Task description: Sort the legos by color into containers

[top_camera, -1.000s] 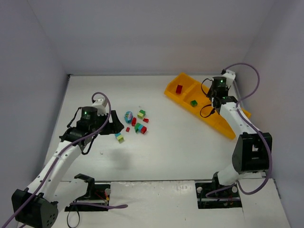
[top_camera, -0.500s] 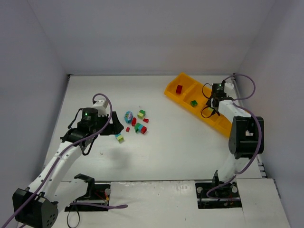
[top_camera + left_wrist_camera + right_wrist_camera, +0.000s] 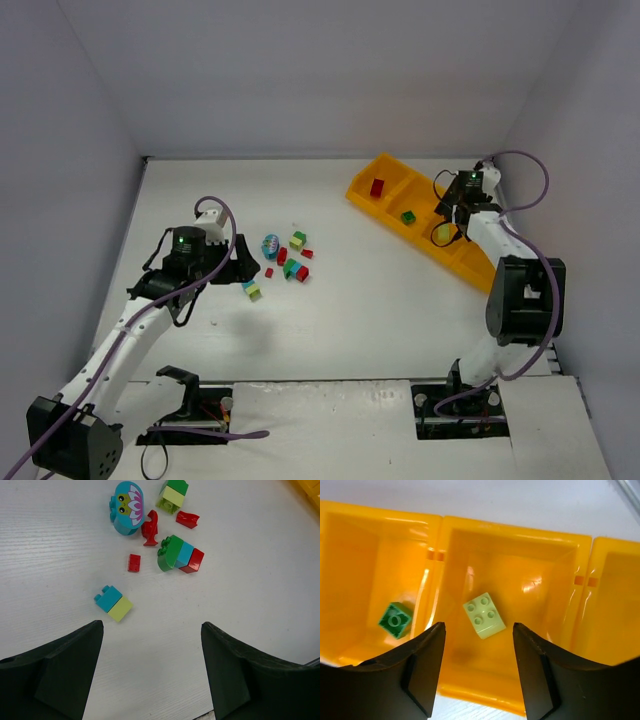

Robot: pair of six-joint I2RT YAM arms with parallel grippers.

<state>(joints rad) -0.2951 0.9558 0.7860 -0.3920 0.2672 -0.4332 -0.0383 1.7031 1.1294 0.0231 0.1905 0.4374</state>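
- A white table (image 3: 360,320) — matte, faintly grained — spans the enclosure.
- Plain pale grey walls (image 3: 320,80) close it on three sides.
- Soft, even light; faint shadows.

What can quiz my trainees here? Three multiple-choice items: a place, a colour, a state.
1. The pale yellow-green brick lies: A in the compartment beside the dark green brick's; B in that brick's compartment; C on the table.
2. The brick in the tray's leftmost compartment, top view, is: A teal; B red; C white.
3. The right gripper is: A shut on a brick; B shut, empty; C open.
A: a tray wall parts them. B: the red brick shows there. C: its jaws stand apart above the loose brick.
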